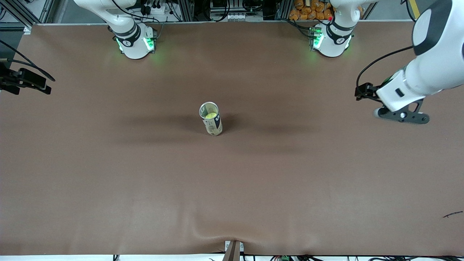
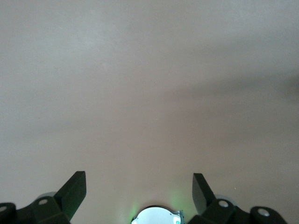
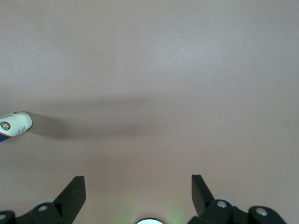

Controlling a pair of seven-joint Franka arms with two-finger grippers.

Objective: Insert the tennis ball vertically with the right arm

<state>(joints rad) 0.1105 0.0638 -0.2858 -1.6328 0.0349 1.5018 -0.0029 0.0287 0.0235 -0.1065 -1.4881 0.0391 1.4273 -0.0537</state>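
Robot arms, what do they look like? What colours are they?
Both are smooth, rounded white arms with dark bands at the joints. Each round white base glows green, and black cables run along them. The left arm has a big grey-black oval patch. Each tool, left and right, has two black wedge-shaped fingers with small silver screws.

Left hand [image 2: 139, 193] spread, right hand [image 3: 138, 192] spread, both raised apart

A brown mat [image 1: 108, 174] covers the whole table, rumpled into a low wrinkle at the edge nearest the front camera. A small dark scrap [image 1: 452, 214] lies on it toward the left arm's end. Orange objects [image 1: 308, 10] are heaped above the table's top edge.
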